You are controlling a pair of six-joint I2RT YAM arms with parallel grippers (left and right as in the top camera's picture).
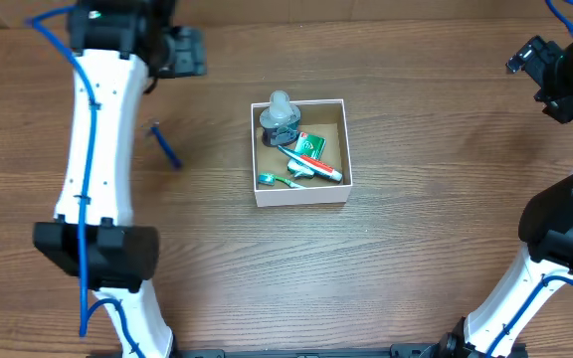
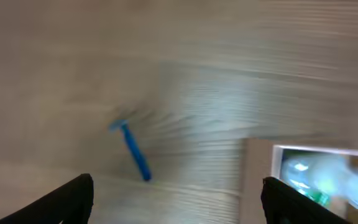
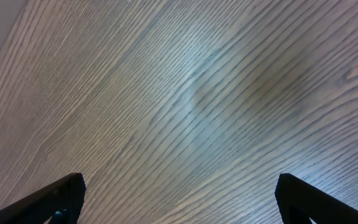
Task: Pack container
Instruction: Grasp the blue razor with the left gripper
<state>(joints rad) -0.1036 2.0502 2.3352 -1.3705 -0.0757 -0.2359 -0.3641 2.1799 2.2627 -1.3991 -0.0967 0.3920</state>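
The container is a shallow white cardboard box with a brown inside, at the table's middle. In it lie a dark bottle with a clear cap, a green packet, a red-and-white tube and a small teal item. A blue razor lies on the table left of the box; it also shows in the left wrist view, with the box's corner to its right. My left gripper is open and empty, high above the razor. My right gripper is open and empty over bare table at the far right.
The wooden table fills all views. The left arm stretches along the left side, the right arm stands at the right edge.
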